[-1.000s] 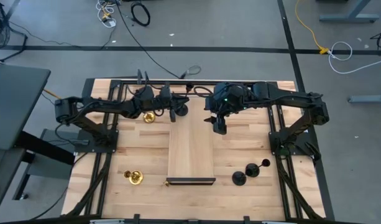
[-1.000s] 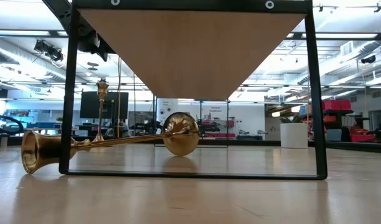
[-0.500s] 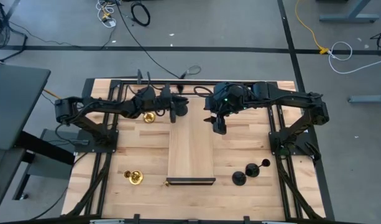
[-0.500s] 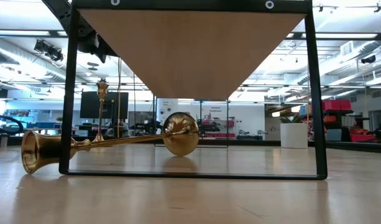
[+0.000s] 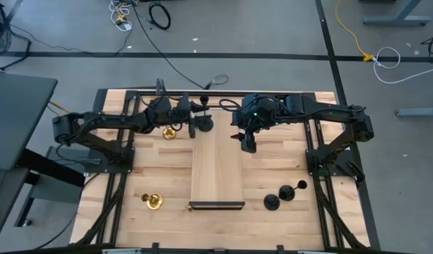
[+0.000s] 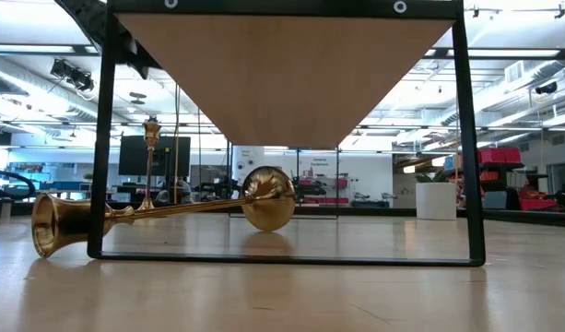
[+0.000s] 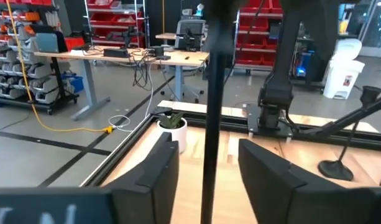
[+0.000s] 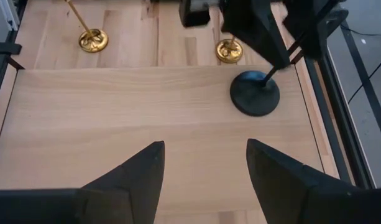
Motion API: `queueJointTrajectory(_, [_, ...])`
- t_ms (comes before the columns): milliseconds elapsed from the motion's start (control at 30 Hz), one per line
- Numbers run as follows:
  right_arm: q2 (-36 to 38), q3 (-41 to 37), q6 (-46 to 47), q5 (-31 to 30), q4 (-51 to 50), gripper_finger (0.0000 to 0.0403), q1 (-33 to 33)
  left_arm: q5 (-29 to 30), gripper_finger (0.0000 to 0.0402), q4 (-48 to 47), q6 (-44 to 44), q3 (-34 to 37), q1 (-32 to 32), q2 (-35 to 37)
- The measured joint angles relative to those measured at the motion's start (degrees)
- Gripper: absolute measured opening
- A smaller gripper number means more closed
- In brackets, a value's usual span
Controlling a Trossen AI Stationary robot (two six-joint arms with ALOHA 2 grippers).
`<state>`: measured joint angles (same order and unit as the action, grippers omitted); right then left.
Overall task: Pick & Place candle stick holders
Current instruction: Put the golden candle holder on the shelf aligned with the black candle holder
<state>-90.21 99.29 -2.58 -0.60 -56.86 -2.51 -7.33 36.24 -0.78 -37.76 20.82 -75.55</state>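
Left gripper (image 5: 196,124) reaches in level toward 3 o'clock, fingers parted around a black holder's (image 5: 204,125) stem; right gripper (image 5: 247,144) hovers open, empty, pointing down over the raised board (image 5: 217,169).

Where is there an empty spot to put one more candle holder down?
The raised wooden shelf is bare between its near edge and the black holder at its far end. That far-left corner is crowded: left gripper, gold holder. Table beside the shelf, before two black holders, is bare.
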Motion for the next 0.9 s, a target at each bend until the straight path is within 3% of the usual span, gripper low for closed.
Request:
queueJointTrajectory(300, [0.0,0.0,0.6,0.0,0.2,0.0228,0.0,2.7,0.0231,-18.7,3.0,0.0,0.0,14.6])
queueJointTrajectory(633, [0.0,0.0,0.8,0.0,0.2,0.0228,0.0,4.7,0.0233,-43.5,2.5,0.0,-0.2,31.2])
queueJointTrajectory(900, [0.0,0.0,0.8,0.0,0.4,0.0228,0.0,4.7,0.0233,-62.4,-0.2,0.0,-0.2,38.1])
